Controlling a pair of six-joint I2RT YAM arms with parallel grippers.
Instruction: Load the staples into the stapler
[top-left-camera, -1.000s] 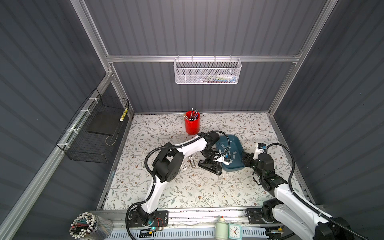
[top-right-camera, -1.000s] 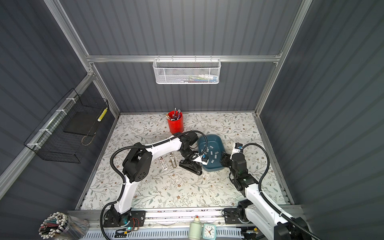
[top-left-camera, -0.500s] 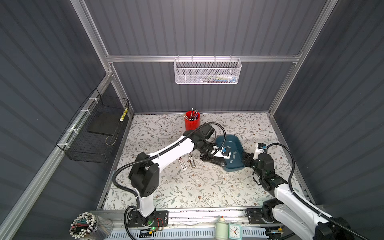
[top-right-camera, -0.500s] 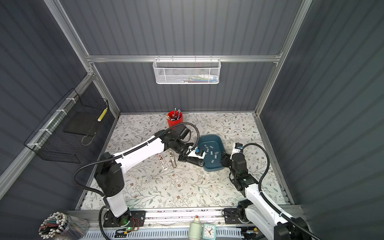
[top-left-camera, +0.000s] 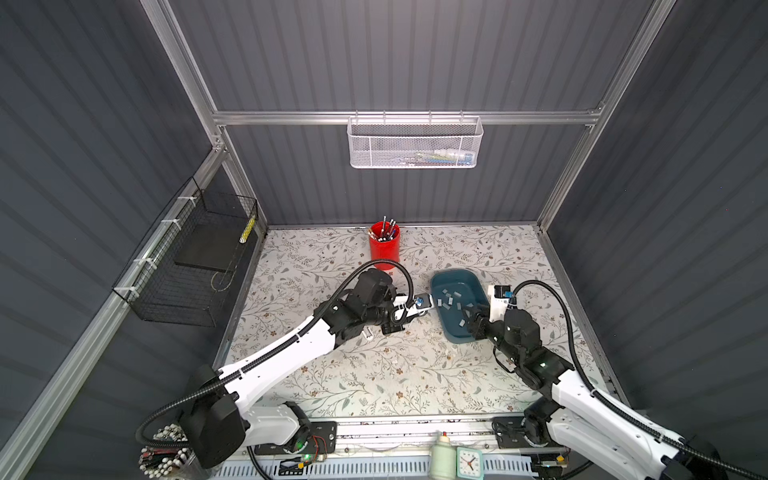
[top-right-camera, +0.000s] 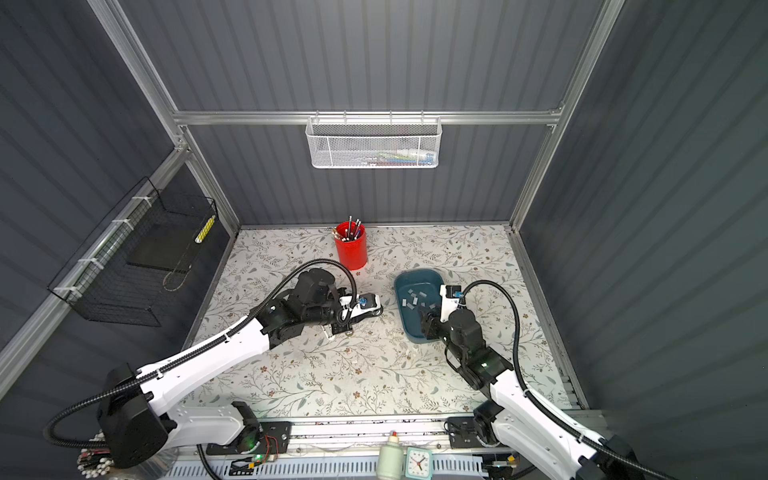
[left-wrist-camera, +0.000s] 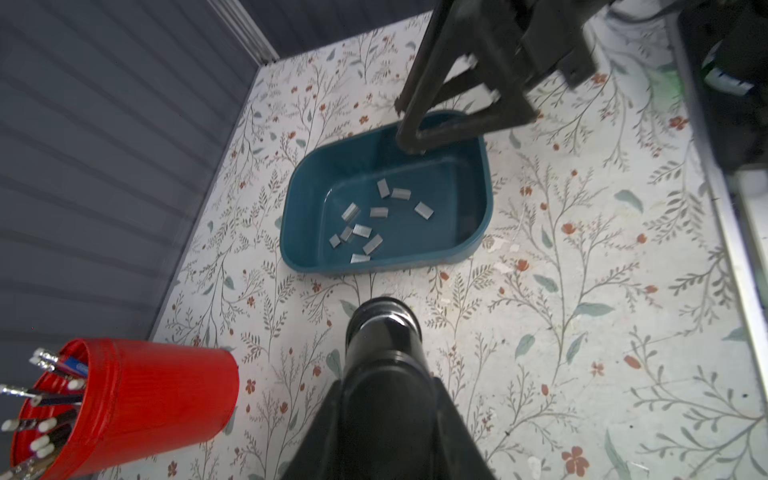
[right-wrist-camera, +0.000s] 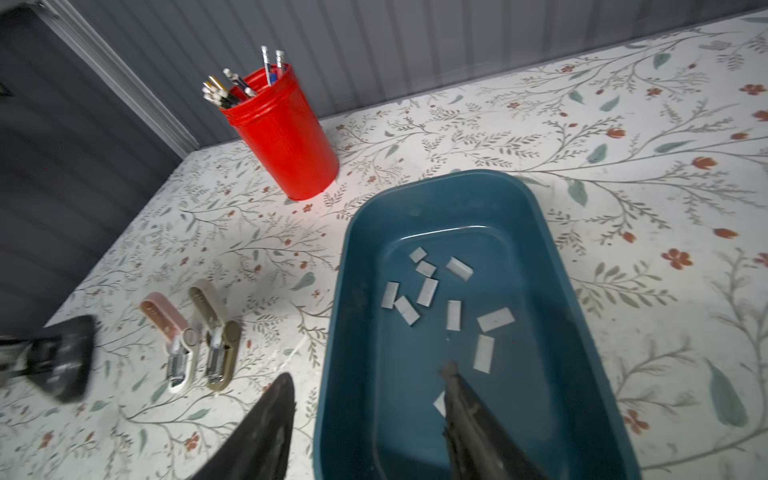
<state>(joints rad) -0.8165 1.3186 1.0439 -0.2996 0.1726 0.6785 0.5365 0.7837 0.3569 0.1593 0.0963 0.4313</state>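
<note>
My right gripper (right-wrist-camera: 369, 374) spread wide astride teal tray (right-wrist-camera: 552, 266) wall, staples (right-wrist-camera: 428, 291) scattered inside, my left gripper (left-wrist-camera: 382, 320) pinched closed at tray's nine o'clock.

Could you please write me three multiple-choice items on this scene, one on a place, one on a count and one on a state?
1. Where do the staples lie?
A. in a yellow box
B. in the teal tray
C. in a glass jar

2. How many staplers lie on the table?
A. one
B. two
C. five

3. How is the right hand?
A. open
B. shut on a staple strip
C. shut on a pen

Answers: B, the strips rest on the tray's floor; B, one pink and one beige, side by side; A, its fingers stand apart, one over the tray.
</note>
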